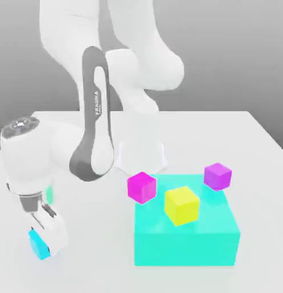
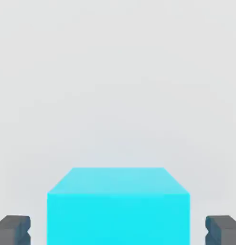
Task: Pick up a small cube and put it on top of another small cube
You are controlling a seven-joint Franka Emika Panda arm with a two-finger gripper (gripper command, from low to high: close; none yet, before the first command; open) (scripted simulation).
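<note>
The small cyan cube point(image 1: 36, 245) lies on the white table point(image 1: 224, 131) near its front edge, at the exterior view's left. My gripper point(image 1: 45, 245) is lowered around it, one finger on each side. In the hand view the cyan cube point(image 2: 118, 206) sits between the two dark fingertips point(image 2: 13, 229), with a gap on both sides, so the gripper point(image 2: 118, 232) is open and not touching it. The small purple-violet cube point(image 1: 217, 175) rests at the far right corner of the large turquoise block point(image 1: 187, 249).
A yellow cube point(image 1: 182, 205) stands on top of the turquoise block. A magenta cube point(image 1: 142, 187) sits at the block's far left corner. The arm's white base point(image 1: 141, 155) stands behind the block, in the middle of the table.
</note>
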